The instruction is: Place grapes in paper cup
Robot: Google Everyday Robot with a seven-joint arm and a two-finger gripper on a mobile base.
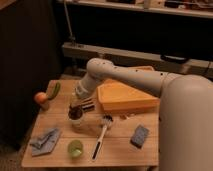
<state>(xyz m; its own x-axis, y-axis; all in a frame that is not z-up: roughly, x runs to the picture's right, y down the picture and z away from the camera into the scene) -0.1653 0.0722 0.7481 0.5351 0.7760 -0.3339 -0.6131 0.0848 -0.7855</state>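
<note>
My gripper (75,104) hangs at the end of the white arm, over the left middle of the wooden table (120,152). It is starting to open on the grapes (75,113), a dark bunch hanging straight down from it. The lower end of the bunch is at the mouth of the white paper cup (78,121), which stands upright right beneath. Whether the grapes touch the inside of the cup is hidden by the rim.
An orange-red fruit (40,97) and a green item (54,90) lie at the table's left edge. A blue-grey cloth (45,140), a low green cup (75,148), a brush (100,137) and a blue sponge (139,136) lie in front. A yellow box (125,97) stands behind.
</note>
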